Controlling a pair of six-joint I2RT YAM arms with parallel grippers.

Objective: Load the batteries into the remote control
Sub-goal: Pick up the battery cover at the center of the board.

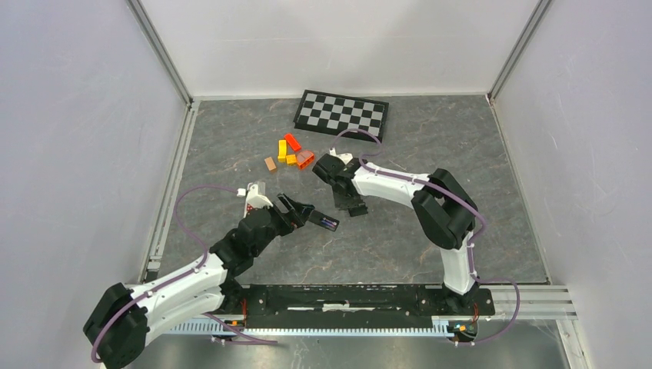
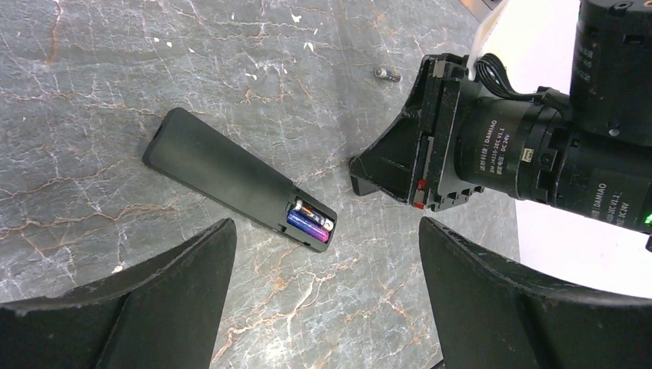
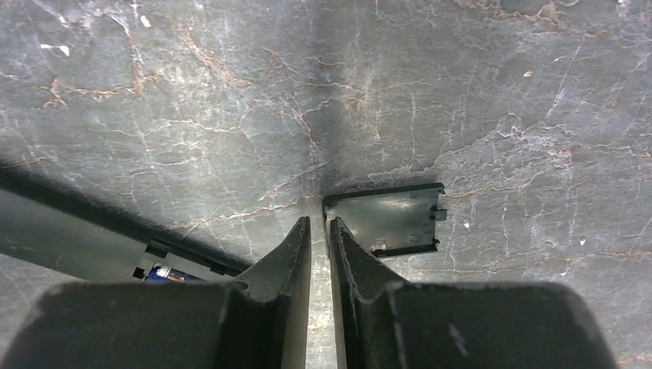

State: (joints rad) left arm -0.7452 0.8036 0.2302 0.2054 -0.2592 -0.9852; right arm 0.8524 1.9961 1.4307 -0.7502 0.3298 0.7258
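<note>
- The slim black plastic remote control (image 2: 223, 173) lies flat near the middle of the grey marbled counter (image 2: 115, 77). Its back faces up and the bay at one end is uncovered.
- Two small cylindrical batteries (image 2: 311, 221) sit side by side in that bay, one blue-purple and one dark with an orange band.
- A third, silvery-grey loose battery (image 2: 387, 73) lies on the counter well apart from the remote.
- The flat black rectangular battery cover (image 3: 388, 219) lies on the counter just beside the remote, not touching it.
- The jaws of the right arm (image 1: 392, 183) are drawn almost together, with only a thin slit between them. Their tips are down at one corner of the cover; whether they nip it cannot be told.
- The jaws of the left arm (image 1: 184, 280) are spread wide and released, hovering above the remote's closed end.
- Farther back lie small orange and red blocks (image 1: 292, 150).
- A black-and-white checkered mat (image 1: 342, 114) lies at the far edge.
</note>
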